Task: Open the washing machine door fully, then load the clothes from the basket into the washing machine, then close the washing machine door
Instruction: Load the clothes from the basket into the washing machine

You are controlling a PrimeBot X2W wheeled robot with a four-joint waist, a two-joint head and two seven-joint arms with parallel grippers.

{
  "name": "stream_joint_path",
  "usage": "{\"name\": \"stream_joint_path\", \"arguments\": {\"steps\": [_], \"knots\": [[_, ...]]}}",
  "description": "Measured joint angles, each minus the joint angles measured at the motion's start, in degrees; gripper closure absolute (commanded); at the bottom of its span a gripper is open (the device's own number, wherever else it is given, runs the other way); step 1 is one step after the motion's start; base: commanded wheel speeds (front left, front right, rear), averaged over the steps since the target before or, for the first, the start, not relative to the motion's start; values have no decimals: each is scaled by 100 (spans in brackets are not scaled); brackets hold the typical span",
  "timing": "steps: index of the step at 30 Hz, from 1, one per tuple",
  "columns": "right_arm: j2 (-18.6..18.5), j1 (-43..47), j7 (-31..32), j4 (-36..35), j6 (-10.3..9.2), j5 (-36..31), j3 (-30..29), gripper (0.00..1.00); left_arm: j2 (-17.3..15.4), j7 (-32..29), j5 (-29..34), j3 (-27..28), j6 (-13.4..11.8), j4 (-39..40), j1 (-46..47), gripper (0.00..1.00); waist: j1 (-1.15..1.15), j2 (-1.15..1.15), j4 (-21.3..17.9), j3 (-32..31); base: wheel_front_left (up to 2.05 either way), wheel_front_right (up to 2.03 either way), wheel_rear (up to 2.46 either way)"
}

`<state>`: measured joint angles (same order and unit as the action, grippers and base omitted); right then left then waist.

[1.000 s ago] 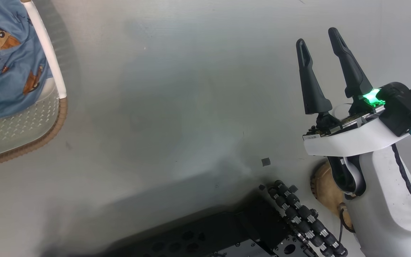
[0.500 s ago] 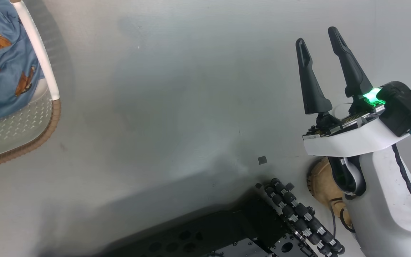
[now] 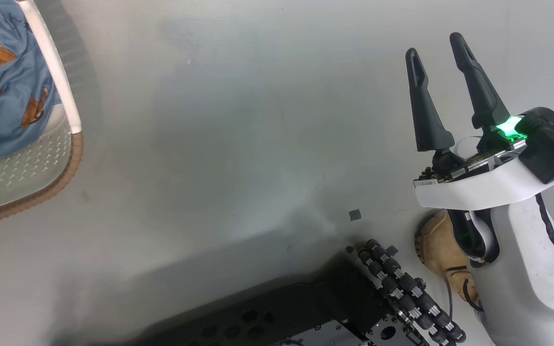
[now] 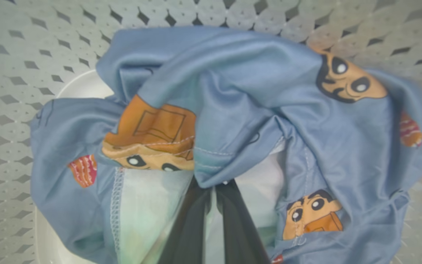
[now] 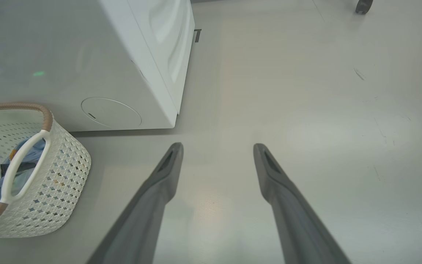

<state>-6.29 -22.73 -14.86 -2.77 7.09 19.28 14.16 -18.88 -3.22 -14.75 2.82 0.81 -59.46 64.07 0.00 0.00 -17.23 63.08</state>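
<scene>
My left claw [image 4: 214,190] is clenched on a thin fold of the clothes [image 4: 255,110] bunched in the basket [image 4: 31,44], my right claw [image 3: 433,43] hangs released over the floor [image 3: 233,144], and so small a pinch may let the fabric slip or tip the basket when lifted.

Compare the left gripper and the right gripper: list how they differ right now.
The left gripper is shut, pinching a fold of the clothes; the right gripper stands wide open, holding nothing. The left gripper reaches inside the basket; the right gripper hangs over the floor, outside the basket. Both have two long dark fingers.
</scene>
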Motion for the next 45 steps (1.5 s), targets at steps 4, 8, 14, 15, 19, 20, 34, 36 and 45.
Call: {"name": "stream_joint_path", "arguments": {"steps": [4, 8, 14, 15, 19, 20, 34, 36, 45], "knots": [[1, -1, 0, 2, 0, 0, -42, 0, 37, 124, -20, 25, -3, -37, 5, 100, 0, 0, 28, 3, 0, 0, 0], [-3, -10, 0, 24, 0, 0, -142, 0, 207, 332, -79, 44, -2, -136, -18, 100, 0, 0, 89, -61, 0, 0, 0], [-41, -68, 0, 82, 0, -3, -280, 0, 434, 697, -93, 30, 88, -199, -235, 100, 0, 0, 221, -258, 0, 0, 0], [-60, -83, 0, 102, 0, -9, -302, 0, 481, 761, -93, 21, 115, -209, -282, 100, 0, 0, 249, -300, 0, 0, 0], [-85, -99, 0, 167, 0, -13, -366, 0, 623, 1044, -93, -60, 172, -230, -503, 100, 0, 0, 365, -486, 0, 0, 0], [-89, -99, 0, 188, 0, -14, -386, 0, 661, 1115, -96, -65, 220, -232, -563, 100, 0, 0, 395, -538, 0, 0, 0], [-167, 8, 0, 375, 0, -70, -639, 0, 1267, 1745, -223, -153, 463, -133, -1244, 100, 0, 0, 790, -1439, 0, 0, 0], [-186, 38, 0, 389, 0, -70, -680, 0, 1339, 1762, -244, -183, 466, -56, -1370, 100, 0, 0, 852, -1596, 0, 0, 0], [-258, 318, 0, 497, 0, -112, -816, 0, 1549, 1788, -250, -166, 511, 655, -1941, 100, 0, 0, 1124, -2322, 0, 0, 0]]}}
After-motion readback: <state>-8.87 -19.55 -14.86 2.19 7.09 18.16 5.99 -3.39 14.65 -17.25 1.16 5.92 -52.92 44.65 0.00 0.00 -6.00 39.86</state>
